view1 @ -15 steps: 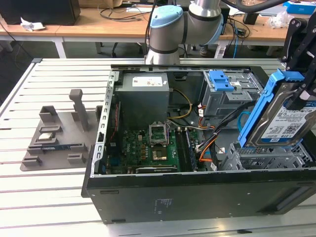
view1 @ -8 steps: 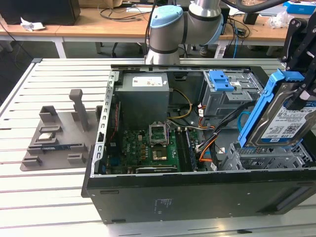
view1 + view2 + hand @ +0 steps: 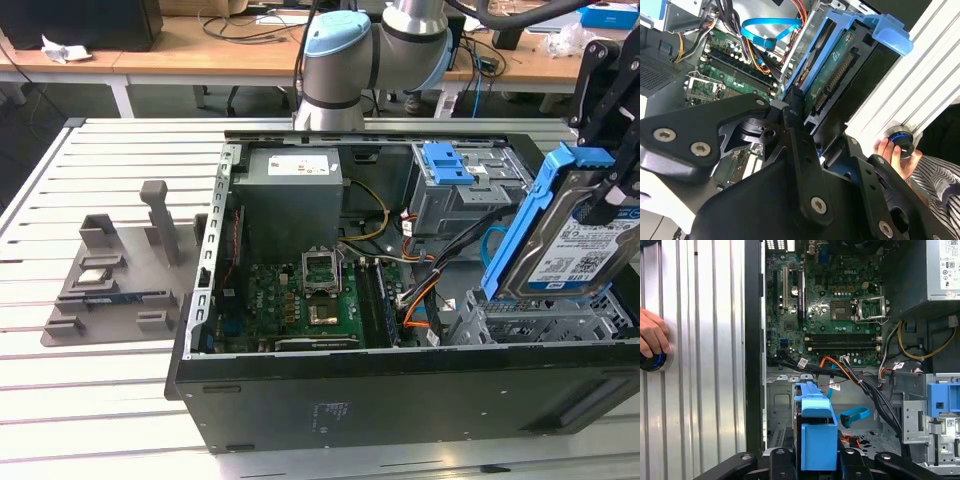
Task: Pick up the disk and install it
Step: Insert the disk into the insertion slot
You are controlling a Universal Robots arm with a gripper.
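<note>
Disk [image 3: 565, 250] check, exterior view's left to right: grey plastic parts tray [image 3: 110, 290], open black computer case [image 3: 400, 400], then the silver metal drive in its blue rail bracket, white-and-blue barcode label, tilted above the drive cage [image 3: 530, 320], black gripper [image 3: 818, 457] clamped on it.

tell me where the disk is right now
The disk is at the exterior view's right, tilted in the end effector over the metal drive cage inside the open computer case.
</note>
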